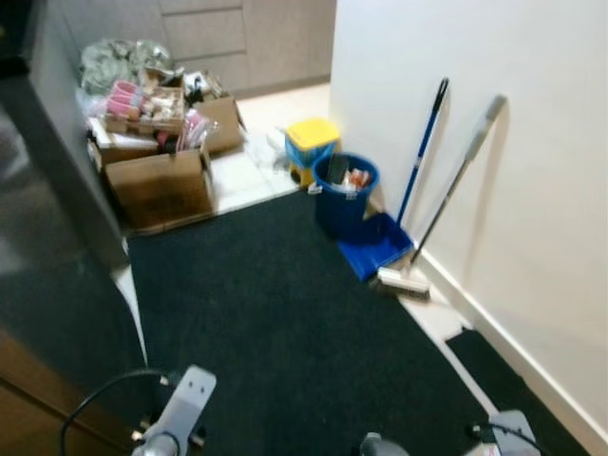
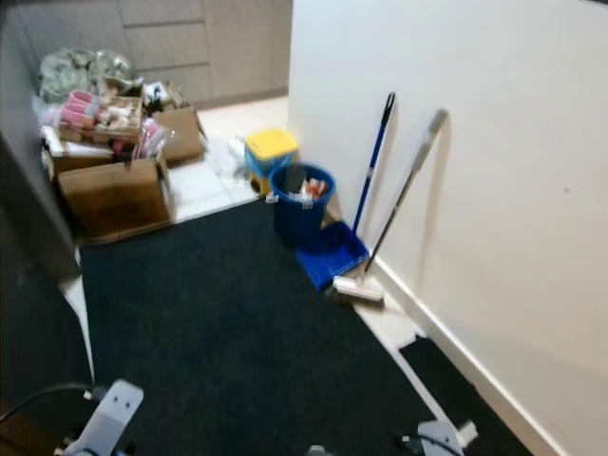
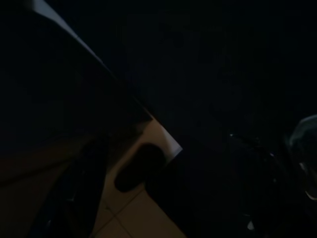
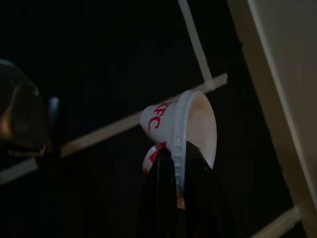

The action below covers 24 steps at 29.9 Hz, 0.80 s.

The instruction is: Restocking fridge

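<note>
Right gripper (image 4: 176, 173) has its black fingers closed on the rim of a white cup (image 4: 181, 126) with red lettering, carried on its side with the open mouth facing right in the wrist view, low at the robot's right over the dark mat (image 1: 285, 313). The left arm (image 1: 180, 408) hangs idle at the near left; its wrist view is too dark to tell how its fingers stand. A dark tall panel (image 1: 47, 218) runs along the left edge, which I judge to be the fridge side or door, so the cup lies on the far side of the robot from it and would have to travel leftward; the left arm is nearer that panel, but the right one has the load. At the far left, open cardboard boxes (image 1: 157, 180) sit on pale tiles, one with pink and mixed packets (image 1: 142, 100) on top. A blue bucket (image 1: 344, 190) near the right wall holds small items, with a yellow-lidded tub (image 1: 312, 141) just beyond it, and a blue dustpan (image 1: 375, 247) and broom (image 1: 446, 204) lean beside it.
</note>
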### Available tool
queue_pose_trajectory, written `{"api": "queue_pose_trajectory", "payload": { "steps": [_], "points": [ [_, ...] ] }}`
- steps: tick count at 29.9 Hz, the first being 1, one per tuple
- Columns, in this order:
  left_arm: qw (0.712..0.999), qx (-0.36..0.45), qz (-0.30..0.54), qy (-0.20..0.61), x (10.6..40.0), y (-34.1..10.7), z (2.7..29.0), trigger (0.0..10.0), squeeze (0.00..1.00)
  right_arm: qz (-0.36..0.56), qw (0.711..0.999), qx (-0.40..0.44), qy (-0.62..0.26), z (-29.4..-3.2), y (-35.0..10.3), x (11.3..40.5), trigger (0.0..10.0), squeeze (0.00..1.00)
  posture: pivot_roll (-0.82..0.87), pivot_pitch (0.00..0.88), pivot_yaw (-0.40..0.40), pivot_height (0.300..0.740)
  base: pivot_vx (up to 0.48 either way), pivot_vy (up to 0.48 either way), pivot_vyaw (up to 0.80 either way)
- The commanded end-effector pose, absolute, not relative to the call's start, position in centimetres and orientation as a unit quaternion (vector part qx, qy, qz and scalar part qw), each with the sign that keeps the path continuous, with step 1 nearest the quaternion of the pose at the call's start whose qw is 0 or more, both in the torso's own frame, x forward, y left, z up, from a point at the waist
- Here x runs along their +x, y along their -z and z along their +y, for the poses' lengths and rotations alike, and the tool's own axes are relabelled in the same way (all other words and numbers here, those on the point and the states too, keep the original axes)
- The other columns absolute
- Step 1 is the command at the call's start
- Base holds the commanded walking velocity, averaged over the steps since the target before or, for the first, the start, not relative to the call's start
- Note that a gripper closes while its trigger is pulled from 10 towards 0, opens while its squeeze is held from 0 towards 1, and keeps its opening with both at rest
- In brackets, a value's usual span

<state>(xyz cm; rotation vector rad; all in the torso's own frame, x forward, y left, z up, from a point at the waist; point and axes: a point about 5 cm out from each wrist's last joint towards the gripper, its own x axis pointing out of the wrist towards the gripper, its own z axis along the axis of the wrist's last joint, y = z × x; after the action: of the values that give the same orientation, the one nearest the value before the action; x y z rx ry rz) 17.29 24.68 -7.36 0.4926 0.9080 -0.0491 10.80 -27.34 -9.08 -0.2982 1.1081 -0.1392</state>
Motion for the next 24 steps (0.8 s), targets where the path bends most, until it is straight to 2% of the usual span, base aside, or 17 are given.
{"api": "queue_pose_trajectory", "payload": {
  "steps": [1,6,24],
  "points": [
    [0.864,0.235,0.443,0.025,16.76,7.64,24.65,10.0,0.00,0.518,0.841,-0.140,0.063,-27.33,9.00,10.99,10.0,0.00,-0.01,0.000,-0.032,0.706,0.345,0.000,0.00],
    [0.865,0.230,0.445,0.022,16.67,7.70,24.62,10.0,0.00,0.517,0.842,-0.139,0.061,-27.30,8.99,11.01,10.0,0.00,-0.01,0.000,-0.033,0.706,0.285,0.000,0.00],
    [0.870,0.211,0.445,0.029,16.63,7.81,24.19,10.0,0.00,0.522,0.841,-0.134,0.050,-27.11,9.07,11.04,10.0,0.00,0.00,0.000,-0.033,0.706,0.000,0.000,0.00]
  ]
}}
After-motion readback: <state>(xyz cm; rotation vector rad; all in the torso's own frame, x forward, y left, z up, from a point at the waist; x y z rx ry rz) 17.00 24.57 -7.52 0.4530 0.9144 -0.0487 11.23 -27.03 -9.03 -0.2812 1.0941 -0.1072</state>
